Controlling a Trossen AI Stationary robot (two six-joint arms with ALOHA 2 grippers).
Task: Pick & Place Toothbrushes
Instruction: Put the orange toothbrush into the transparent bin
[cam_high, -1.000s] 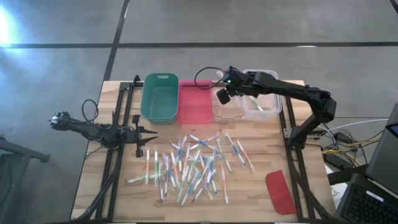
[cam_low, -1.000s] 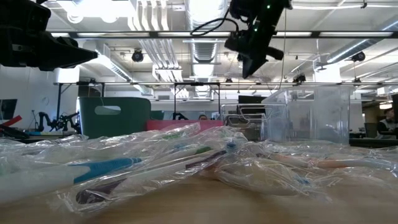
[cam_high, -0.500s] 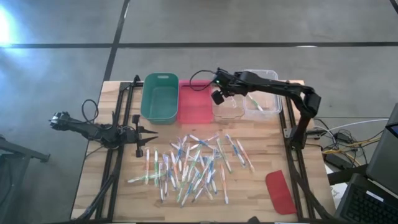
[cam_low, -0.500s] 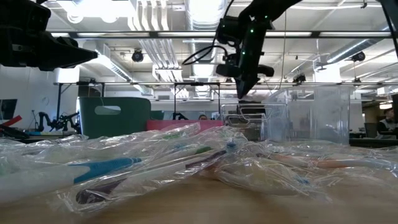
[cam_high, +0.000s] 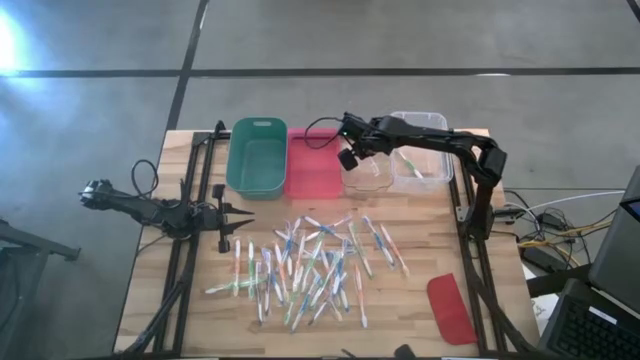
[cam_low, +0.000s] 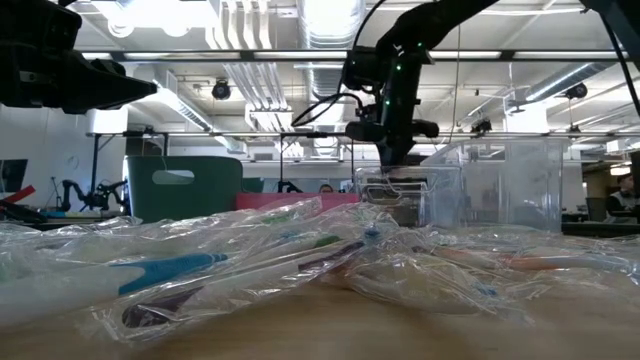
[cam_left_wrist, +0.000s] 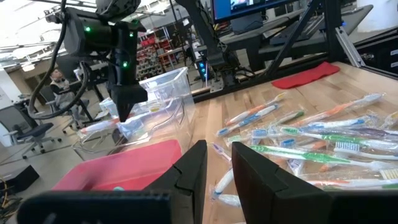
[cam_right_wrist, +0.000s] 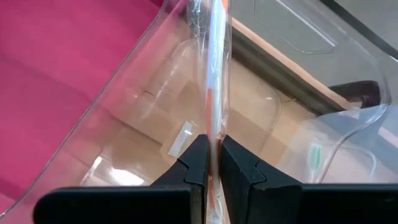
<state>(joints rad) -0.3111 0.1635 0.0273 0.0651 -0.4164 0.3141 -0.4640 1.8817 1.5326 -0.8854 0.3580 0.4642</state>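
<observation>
Landmark: the clear bin (cam_high: 367, 170) at the back of the wooden table (cam_high: 420, 305); every place below is given from it.
Writing: no brand, label or lettering can be read on any wrapper, bin or lid.
Red lid: a flat red lid (cam_high: 451, 307) lies at the near right corner of the table, well apart from the clear bin and nearer the camera side.
Toothbrush pile: the wrapped toothbrushes (cam_high: 310, 267) lie scattered on the table in front of the clear bin, each in clear film (cam_low: 250, 265), with green, blue and orange accents showing.
Left gripper: the left gripper (cam_high: 228, 218) hangs at the left edge of the table, far to the left of the clear bin and just beside the pile; its fingers (cam_left_wrist: 193, 168) stand a narrow gap apart and hold nothing.
Right gripper: the right gripper (cam_high: 352, 152) is over the left rim of the clear bin, pointing down into it.
Right fingers: the two fingers (cam_right_wrist: 198, 163) are clenched close on one wrapped toothbrush (cam_right_wrist: 214, 74), which has an orange accent and runs straight out from between them.
Held toothbrush: it hangs over the inside of the clear bin, close to the wall next to the pink bin (cam_high: 313, 166).
Second clear bin: a further clear bin (cam_high: 422, 165) touches the landmark on its right and has a toothbrush (cam_high: 409, 164) in it.
Green bin: a green bin (cam_high: 257, 158) stands left of the pink bin, farthest left in the row.
</observation>
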